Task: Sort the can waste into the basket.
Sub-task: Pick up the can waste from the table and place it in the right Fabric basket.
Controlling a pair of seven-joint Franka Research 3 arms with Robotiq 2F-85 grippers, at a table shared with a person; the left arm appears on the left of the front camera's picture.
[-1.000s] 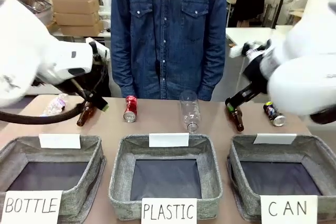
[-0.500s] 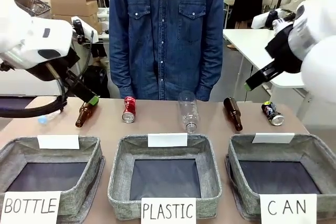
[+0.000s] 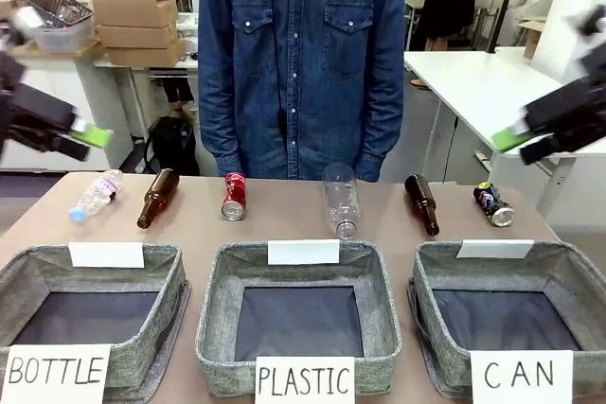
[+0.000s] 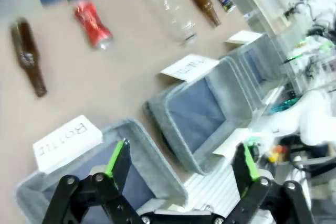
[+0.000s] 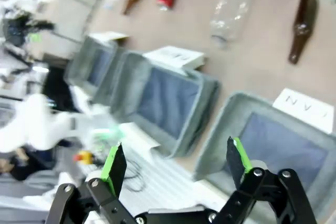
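The left pincer (image 4: 181, 162) and the right pincer (image 5: 176, 162) are both wide open and hold nothing. They are up at the side edges of the front picture. The red can (image 3: 234, 196) lies on the table (image 3: 284, 224), left of the middle. The black can (image 3: 493, 204) lies at the right, just behind the CAN basket (image 3: 564, 257). The CAN basket has nothing in it, so no can is sorted yet.

Free worktop (image 3: 189, 232) strip between the far-edge row and CAN basket (image 3: 571, 264), top open. Black can (image 3: 493, 205) at far right corner, brown bottle (image 3: 422, 203) near its left.
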